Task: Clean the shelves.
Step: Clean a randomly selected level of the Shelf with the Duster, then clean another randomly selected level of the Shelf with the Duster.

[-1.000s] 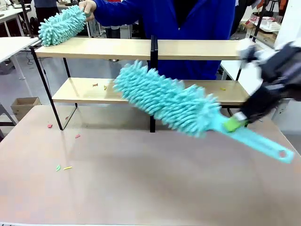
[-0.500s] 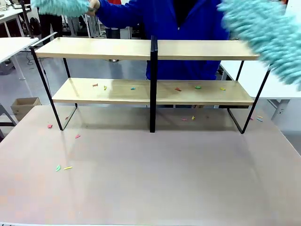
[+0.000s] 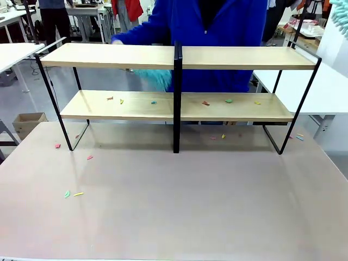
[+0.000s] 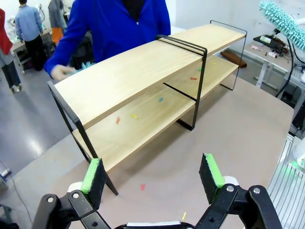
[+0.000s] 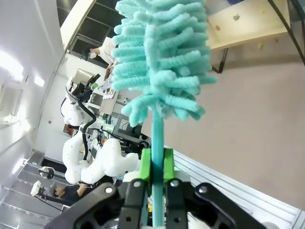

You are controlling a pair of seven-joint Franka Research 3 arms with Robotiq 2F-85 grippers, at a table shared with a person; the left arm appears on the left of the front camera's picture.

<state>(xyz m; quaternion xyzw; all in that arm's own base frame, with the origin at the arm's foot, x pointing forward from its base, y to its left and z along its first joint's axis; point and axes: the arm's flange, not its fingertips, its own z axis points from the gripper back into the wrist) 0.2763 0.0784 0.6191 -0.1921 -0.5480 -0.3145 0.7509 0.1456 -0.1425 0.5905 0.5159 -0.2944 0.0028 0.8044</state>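
Now, right gripper [image 5: 156, 164] clamped on fluffy turquoise duster [image 5: 162, 62], left gripper [image 4: 152, 174] wide, empty: lower flat, sweep coloured scraps [image 3: 205, 103] off pale wooden shelves [image 3: 87, 104].

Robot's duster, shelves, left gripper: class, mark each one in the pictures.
robot's duster [image 5: 159, 57], right wrist view, fluffy head.
shelves [image 3: 109, 55], front view, top board, left half.
left gripper [image 4: 151, 163], left wrist view, midway between its fingertips.
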